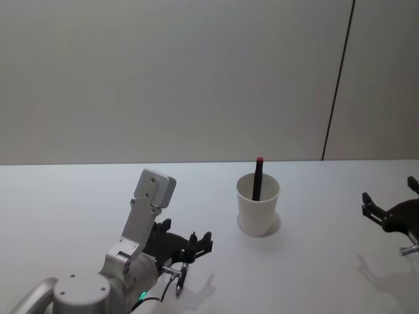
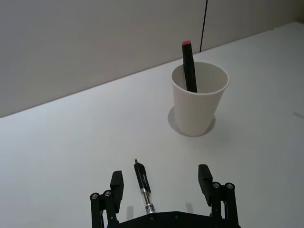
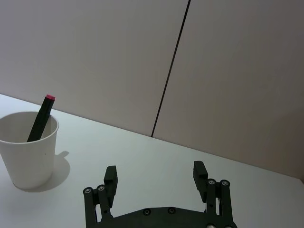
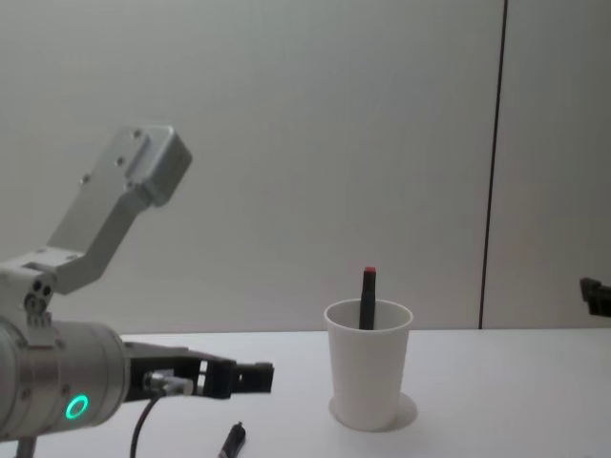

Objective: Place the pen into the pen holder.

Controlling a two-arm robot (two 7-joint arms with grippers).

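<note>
The left pincer [image 2: 160,175] hovers low over the worktop [image 2: 71,142] with its fingers spread wide and nothing in them. A pen [image 2: 143,187] with a clear barrel lies flat directly beneath it, in the gap between the fingers and nearer one than the other. The pen holder [image 2: 197,107] stands upright ahead of the pincer, well apart from it. A dark red-tipped marker [image 2: 189,66] leans inside, poking above the rim. By my judgement the task is at an early stage, with gripping, lifting, carrying and dropping in all left to do. The right pincer [image 3: 155,173] is parked far off beyond the cup, fingers apart and empty.
</note>
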